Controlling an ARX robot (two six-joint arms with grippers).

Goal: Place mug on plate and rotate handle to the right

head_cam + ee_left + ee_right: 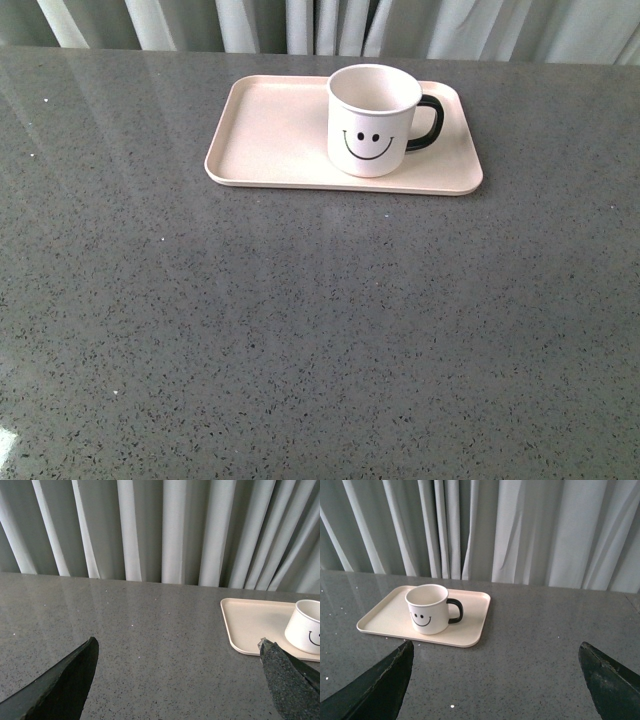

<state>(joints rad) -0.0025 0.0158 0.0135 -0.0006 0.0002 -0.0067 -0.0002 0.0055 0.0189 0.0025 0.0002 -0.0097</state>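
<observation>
Our mug stands on the right part of the pink plate, its black handle pointing right. Both our grippers are wide open and empty. We think the job looks done, so nothing needs grabbing.

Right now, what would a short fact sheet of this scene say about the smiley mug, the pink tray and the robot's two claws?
mug: cream-white cylindrical mug with black smiley face, upright, looks empty
handle: glossy black loop, pointing right in the front view
plate: flat pale pink rectangular tray, mug standing on its right half
surface: grey speckled table
backdrop: pale curtain
left gripper: open, holding nothing, away from the tray
right gripper: open, holding nothing, short of the tray
</observation>
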